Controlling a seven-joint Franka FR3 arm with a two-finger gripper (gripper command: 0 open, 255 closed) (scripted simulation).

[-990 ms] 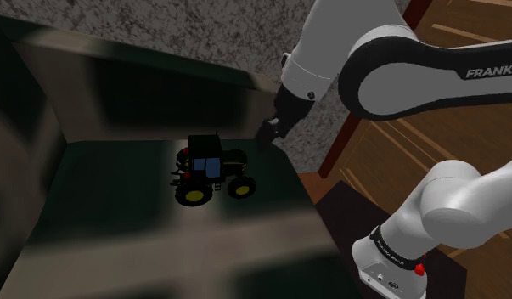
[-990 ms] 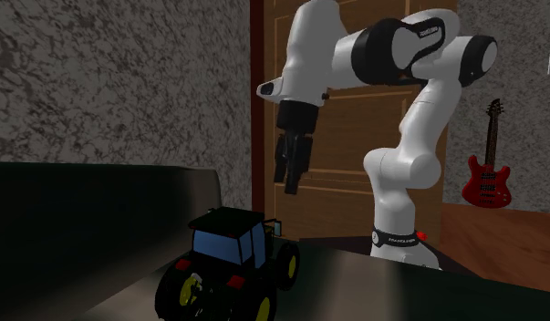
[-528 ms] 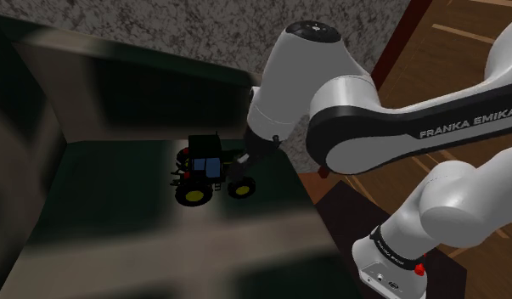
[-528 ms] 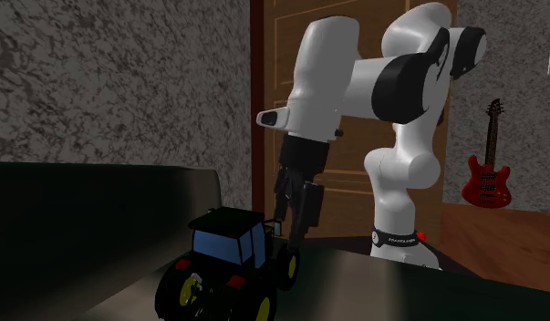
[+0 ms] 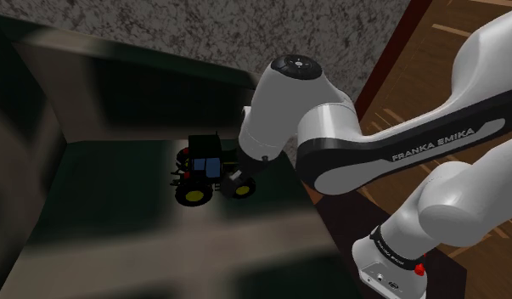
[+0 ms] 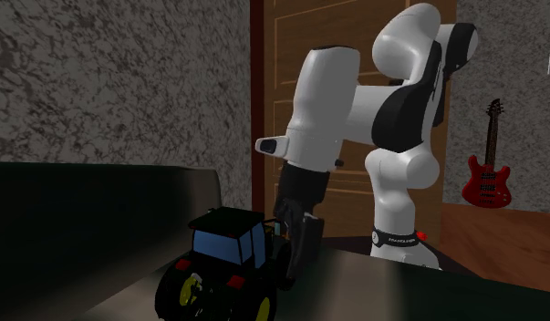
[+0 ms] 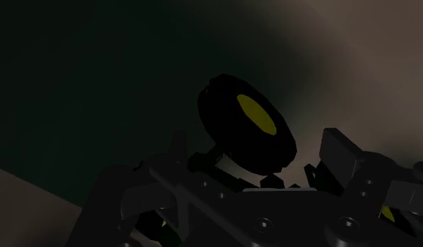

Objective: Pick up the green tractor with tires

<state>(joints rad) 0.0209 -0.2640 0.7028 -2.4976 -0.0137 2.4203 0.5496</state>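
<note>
The toy tractor (image 5: 205, 168) is dark green to black with a blue-windowed cab and yellow wheel hubs. It stands upright on a dark green surface (image 5: 118, 195) and is seen from behind in the second exterior view (image 6: 225, 260). My gripper (image 6: 295, 260) has come down at the tractor's front end, beside its front wheel (image 5: 240, 188). In the wrist view, a black tyre with a yellow hub (image 7: 248, 130) sits just ahead of the gripper (image 7: 231, 186). Its dark fingers stand apart on either side of the tractor's front parts, open and not clasping anything.
A grey speckled wall (image 5: 160, 34) rises behind the surface, and a raised dark back (image 6: 99, 196) runs along it. A wooden door (image 6: 355, 36) and wood floor (image 5: 390, 144) lie beyond the surface's edge. A red guitar (image 6: 487, 178) leans on the far wall.
The arm has swung down and toward the tractor. The gripper dropped from well above the tractor to its front wheel. The tractor has not moved.
</note>
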